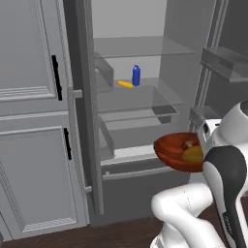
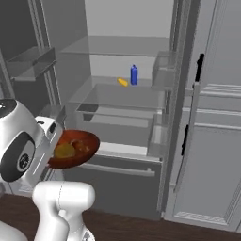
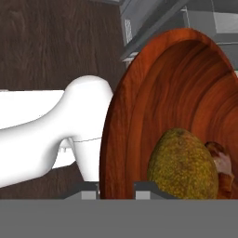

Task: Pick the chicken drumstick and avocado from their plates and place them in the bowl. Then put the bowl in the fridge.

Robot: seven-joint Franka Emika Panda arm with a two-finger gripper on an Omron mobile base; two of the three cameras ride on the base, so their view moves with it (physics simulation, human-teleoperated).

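Open fridge shelves hold a blue bottle beyond the held bowl.

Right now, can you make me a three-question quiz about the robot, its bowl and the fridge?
1. Where is the bowl?
A. on a fridge shelf
B. held up by the gripper in front of the fridge
C. on the floor

2. What colour is the bottle on the shelf?
A. blue
B. red
C. green

3. How is the fridge?
A. shut
B. open
C. tipped over

Answers: B, the gripper pinches its rim short of the shelves; A, it stands blue beside a small yellow thing; B, shelves show between swung doors.
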